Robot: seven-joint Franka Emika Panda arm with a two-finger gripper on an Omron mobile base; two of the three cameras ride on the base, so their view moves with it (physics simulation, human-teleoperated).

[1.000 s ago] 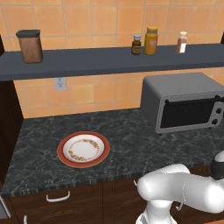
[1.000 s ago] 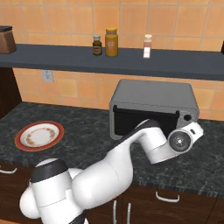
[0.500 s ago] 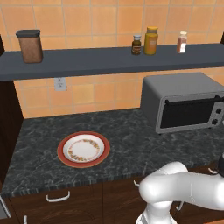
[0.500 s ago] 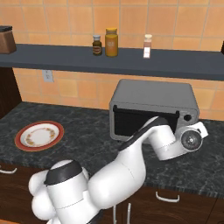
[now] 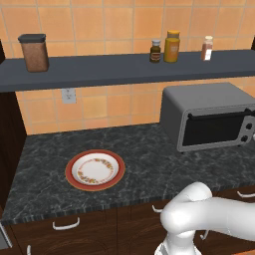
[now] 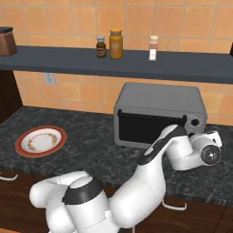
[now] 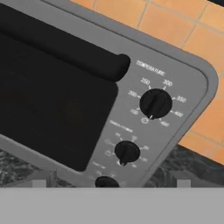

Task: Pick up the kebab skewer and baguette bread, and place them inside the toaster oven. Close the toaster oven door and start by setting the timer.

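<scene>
While the toaster oven (image 5: pixel 209 115) is sitting at the counter's (image 5: pixel 149 164) far right with its door (image 6: pixel 148 127) shut, the gripper (image 6: pixel 217 142) is hovering just in front of its 3 knobs (image 7: pixel 155 104), jaws spread wide, holding nothing. The plate (image 5: pixel 94 170) is lying well to the left.

Even, bright rendered light, soft shadow under the shelf (image 5: pixel 124 69), no glare, hand view slightly blurry

Toaster oven (image 5: pixel 209 117) matt grey metal, door (image 7: pixel 48 109) dark glass; counter (image 5: pixel 149 164) speckled dark stone; plate (image 5: pixel 94 170) glossy ceramic.
</scene>
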